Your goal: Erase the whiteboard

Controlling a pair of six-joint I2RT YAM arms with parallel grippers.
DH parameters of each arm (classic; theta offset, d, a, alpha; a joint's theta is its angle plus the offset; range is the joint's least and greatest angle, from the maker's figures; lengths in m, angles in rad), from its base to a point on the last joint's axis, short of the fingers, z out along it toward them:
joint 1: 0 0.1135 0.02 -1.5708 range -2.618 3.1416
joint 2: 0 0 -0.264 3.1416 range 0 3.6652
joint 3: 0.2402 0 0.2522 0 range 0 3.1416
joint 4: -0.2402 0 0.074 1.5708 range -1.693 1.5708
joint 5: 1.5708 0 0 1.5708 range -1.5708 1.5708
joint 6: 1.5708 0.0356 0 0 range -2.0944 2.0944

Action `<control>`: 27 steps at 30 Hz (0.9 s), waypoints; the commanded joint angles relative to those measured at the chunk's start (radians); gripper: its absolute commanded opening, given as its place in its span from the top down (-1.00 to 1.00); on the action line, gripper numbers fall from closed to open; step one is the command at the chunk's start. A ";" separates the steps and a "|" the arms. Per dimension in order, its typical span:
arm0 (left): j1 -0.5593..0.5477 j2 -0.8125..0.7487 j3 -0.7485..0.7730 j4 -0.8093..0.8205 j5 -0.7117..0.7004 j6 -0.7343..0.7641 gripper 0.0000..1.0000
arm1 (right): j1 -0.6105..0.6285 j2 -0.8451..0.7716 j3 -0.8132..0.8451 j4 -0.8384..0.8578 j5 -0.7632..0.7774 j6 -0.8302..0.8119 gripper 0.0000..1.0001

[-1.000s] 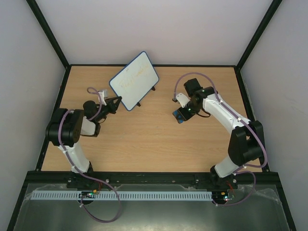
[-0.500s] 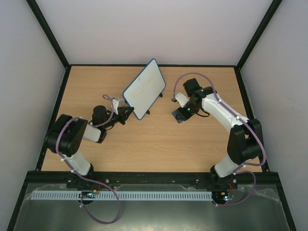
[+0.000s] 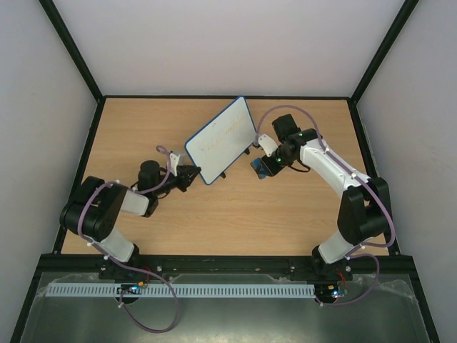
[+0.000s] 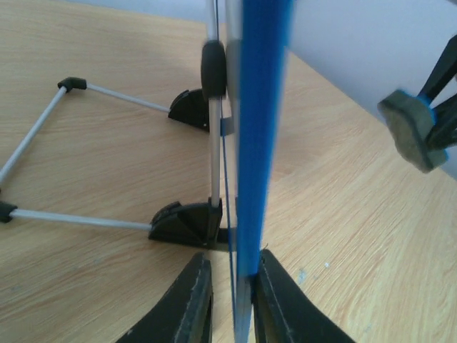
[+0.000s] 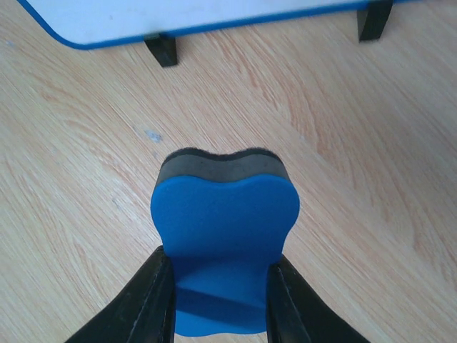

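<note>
Shifted right toward upper centre, the glossy, blue-rimmed whiteboard (image 3: 221,139) has its edge loose between the left pincer's parting fingers; the right pincer (image 5: 218,261) clamps a lobed, felt-backed blue foam eraser (image 5: 225,214).

text: none legible | whiteboard (image 3: 223,140): faint yellowish scribbles (image 3: 214,146) (too faint to read)

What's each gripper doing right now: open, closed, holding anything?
Left gripper: slightly open and opening around the edge of the small blue-framed rectangular whiteboard.
Right gripper: closed on the blue foam eraser block with a dark felt face.
</note>
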State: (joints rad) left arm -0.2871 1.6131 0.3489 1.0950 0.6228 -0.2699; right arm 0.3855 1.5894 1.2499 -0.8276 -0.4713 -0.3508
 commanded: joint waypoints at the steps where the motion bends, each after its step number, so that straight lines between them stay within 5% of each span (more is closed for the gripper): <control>1: -0.004 0.004 0.000 -0.149 -0.053 0.036 0.49 | 0.001 -0.049 -0.020 0.119 -0.069 -0.001 0.95; 14: -0.006 -0.174 -0.044 -0.090 -0.213 -0.018 -0.03 | 0.051 -0.089 -0.078 0.402 0.035 -0.065 0.96; 27: -0.007 -0.233 0.006 -0.091 -0.299 0.000 0.25 | 0.303 -0.064 -0.156 0.695 0.269 -0.275 0.96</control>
State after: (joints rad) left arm -0.2916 1.3762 0.3325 0.9733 0.3542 -0.2790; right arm 0.6258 1.5036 1.1107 -0.2512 -0.3050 -0.5442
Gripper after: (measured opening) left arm 0.397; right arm 0.259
